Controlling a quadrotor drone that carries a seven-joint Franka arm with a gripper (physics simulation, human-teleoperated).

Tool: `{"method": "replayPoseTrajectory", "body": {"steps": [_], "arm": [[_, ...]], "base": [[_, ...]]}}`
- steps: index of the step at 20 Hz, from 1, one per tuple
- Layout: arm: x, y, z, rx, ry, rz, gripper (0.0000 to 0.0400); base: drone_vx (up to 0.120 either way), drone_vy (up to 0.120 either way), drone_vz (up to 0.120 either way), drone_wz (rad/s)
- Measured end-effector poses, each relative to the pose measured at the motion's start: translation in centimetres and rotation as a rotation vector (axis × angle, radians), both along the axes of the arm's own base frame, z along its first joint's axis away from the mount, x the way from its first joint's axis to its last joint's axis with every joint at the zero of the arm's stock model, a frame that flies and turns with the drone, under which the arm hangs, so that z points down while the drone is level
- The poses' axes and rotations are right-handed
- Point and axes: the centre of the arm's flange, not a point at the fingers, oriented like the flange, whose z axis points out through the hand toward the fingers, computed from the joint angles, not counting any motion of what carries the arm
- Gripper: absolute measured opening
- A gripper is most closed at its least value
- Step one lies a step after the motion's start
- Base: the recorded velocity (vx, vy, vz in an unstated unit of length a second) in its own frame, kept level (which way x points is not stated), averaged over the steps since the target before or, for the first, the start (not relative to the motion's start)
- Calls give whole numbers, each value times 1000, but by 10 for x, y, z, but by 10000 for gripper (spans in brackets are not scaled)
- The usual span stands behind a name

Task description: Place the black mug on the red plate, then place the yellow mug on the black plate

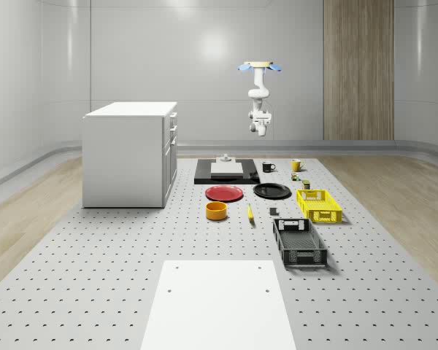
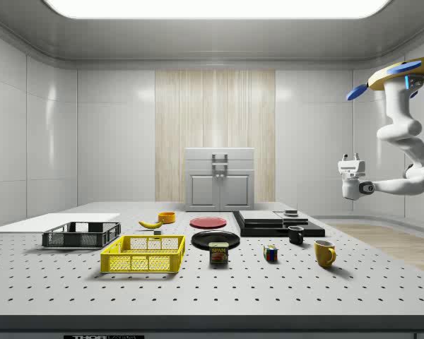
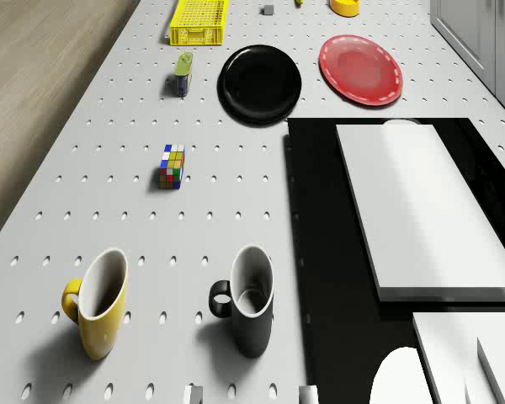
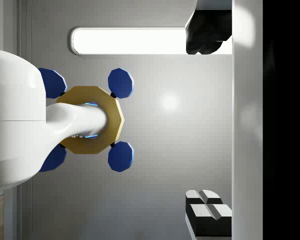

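Gripper is carried high in the air; finger state cannot be told. Black mug is found well below it on the table, beside yellow mug. Drone is seen hovering above.

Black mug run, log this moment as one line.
drone: hovering high | pincer: above table's far end | black ceramic mug: on table, untouched | round red plate: bare

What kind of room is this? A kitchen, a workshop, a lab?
Most likely a simulated robotics test lab, not a kitchen. A big perforated table holds scattered props such as the black mug and the red plate, while a drone hovers above the table's far end with its arm.
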Motion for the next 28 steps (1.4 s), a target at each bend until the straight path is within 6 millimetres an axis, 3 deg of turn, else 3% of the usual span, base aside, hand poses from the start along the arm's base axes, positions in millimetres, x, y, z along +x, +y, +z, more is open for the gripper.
{"method": "replayPoseTrajectory", "body": {"steps": [8,13,20,28], "arm": [[-3,0,56,0,-6,0,400],[-1,0,78,0,-10,0,400],[-1,0,91,0,-16,0,400],[-1,0,94,0,-22,0,400]], "base": [[0,0,0,0],[0,0,-32,0],[34,0,-114,0],[120,0,0,0]]}}
